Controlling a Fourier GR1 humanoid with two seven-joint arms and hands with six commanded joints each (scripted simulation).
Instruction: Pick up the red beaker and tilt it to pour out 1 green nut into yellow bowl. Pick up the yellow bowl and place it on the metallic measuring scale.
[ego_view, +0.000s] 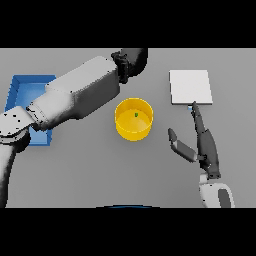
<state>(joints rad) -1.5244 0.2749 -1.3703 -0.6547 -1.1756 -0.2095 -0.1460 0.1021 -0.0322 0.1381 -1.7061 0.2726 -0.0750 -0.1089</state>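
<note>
Two arms reach over the grey surface (90, 175), which is the largest thing here and carries all the rest. The left arm (75, 97) is the next in size: it crosses from the lower left up toward the far middle, and it covers a part of the blue tray (20, 87) that lies at the left side. The left hand (131, 62) is at the far edge, behind the yellow bowl (133, 120). It looks dark and bunched, but I cannot tell whether it holds something, and the red beaker is not visible anywhere; perhaps the hand hides it.

The metallic measuring scale (190, 86) is a pale square plate at the right, well apart from the bowl. The yellow bowl stands upright near the middle of the surface, between the tray and the scale. Its place is in front of the left hand, not under it.

The right hand (202, 142) rests low at the right, fingers straight and released, thumb spread to the side, grasping nothing. Its fingertips point at the near edge of the scale.

One green nut (135, 114) lies inside the bowl, so I judge the pouring is done and the bowl is not yet lifted to the scale.
</note>
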